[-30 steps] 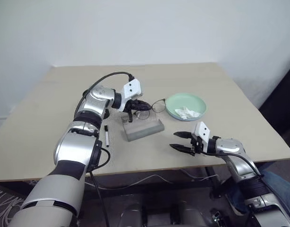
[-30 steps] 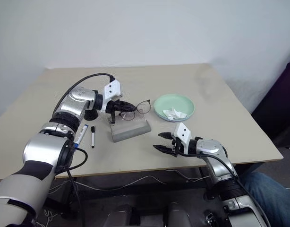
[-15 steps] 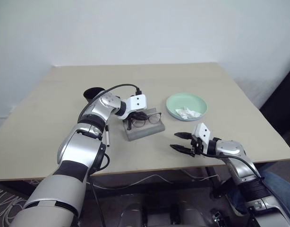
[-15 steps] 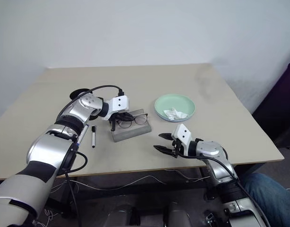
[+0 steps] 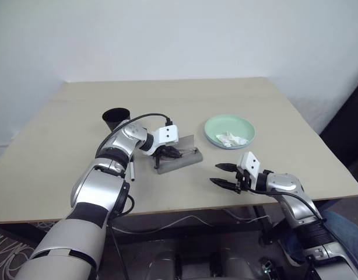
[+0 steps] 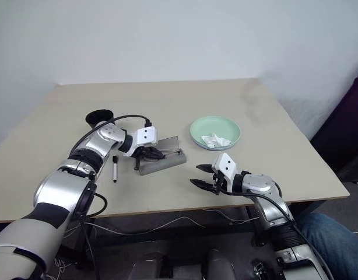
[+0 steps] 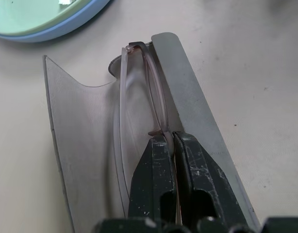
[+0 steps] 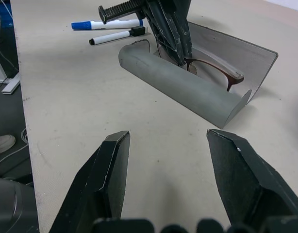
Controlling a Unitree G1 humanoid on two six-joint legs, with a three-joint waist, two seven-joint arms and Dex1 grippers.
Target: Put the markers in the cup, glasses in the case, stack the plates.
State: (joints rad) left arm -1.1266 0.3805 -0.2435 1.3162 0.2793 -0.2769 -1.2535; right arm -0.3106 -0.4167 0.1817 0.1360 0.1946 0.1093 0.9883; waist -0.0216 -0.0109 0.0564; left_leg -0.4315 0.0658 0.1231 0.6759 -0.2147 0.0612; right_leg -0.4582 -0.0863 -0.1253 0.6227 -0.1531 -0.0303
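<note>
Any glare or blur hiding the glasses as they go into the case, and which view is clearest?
Left wrist view: sharp, even light, no glare; the left gripper is shut on the glasses inside the open case. Right wrist view: lenses clear, the right gripper looms large. Left eye view: soft shadows, glasses too small to read.

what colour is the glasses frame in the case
Dark reddish-brown; the glasses show it best in the right wrist view.

grey case (image 8: 188, 87), black cup (image 5: 115, 118), mint green plate (image 5: 230, 129), brown glasses (image 8: 214, 69).
</note>
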